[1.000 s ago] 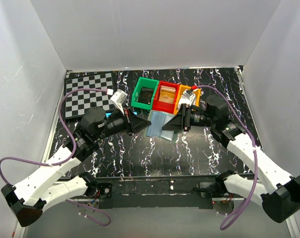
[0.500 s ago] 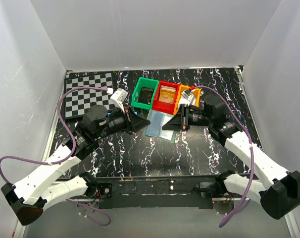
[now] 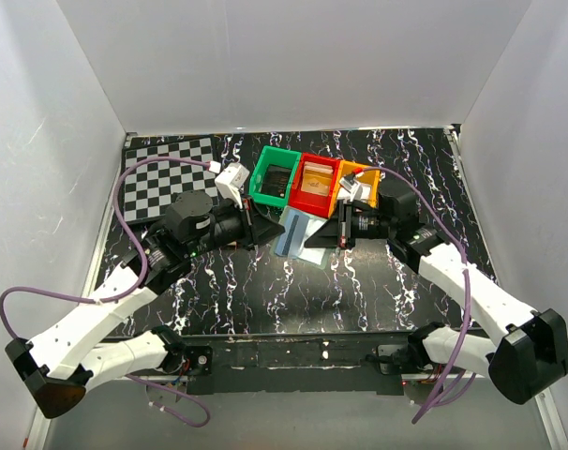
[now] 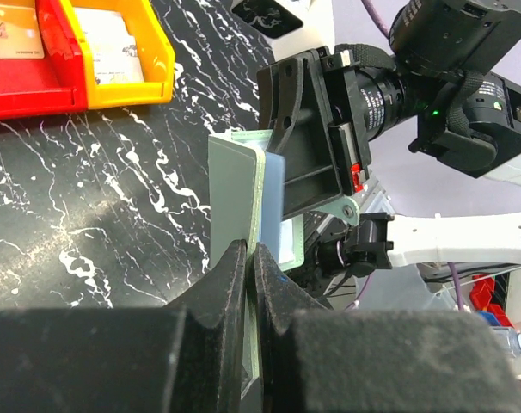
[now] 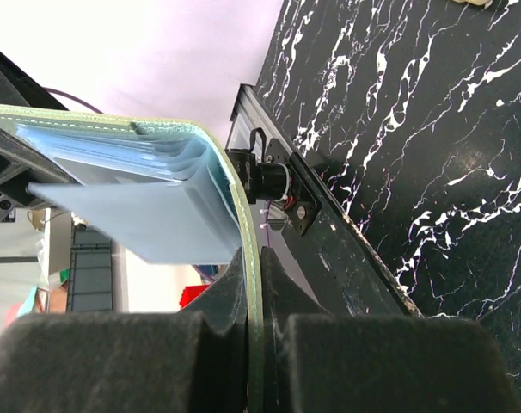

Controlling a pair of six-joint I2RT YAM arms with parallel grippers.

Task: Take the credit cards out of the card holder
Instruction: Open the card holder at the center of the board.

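The card holder (image 3: 298, 232) hangs open well above the table between my two grippers. My left gripper (image 3: 268, 228) is shut on its grey-green cover (image 4: 233, 194) from the left. From the right, my right gripper (image 3: 314, 237) is shut on the other cover's edge (image 5: 250, 215), with pale-blue sleeves (image 5: 140, 206) fanning out beside it. No credit card shows inside the holder. Flat cards lie in the bins behind: a dark one in the green bin (image 3: 277, 178) and pale ones in the red bin (image 4: 11, 39) and the orange bin (image 4: 106, 43).
The green (image 3: 261, 178), red (image 3: 314, 159) and orange (image 3: 345, 169) bins stand in a row right behind the holder. A checkerboard (image 3: 162, 173) lies at the back left. White walls close in the black marbled table (image 3: 293, 291) on three sides.
My right gripper has shut on the holder's right cover. Both arms have edged toward the back with the holder between them; the left grip is unchanged.
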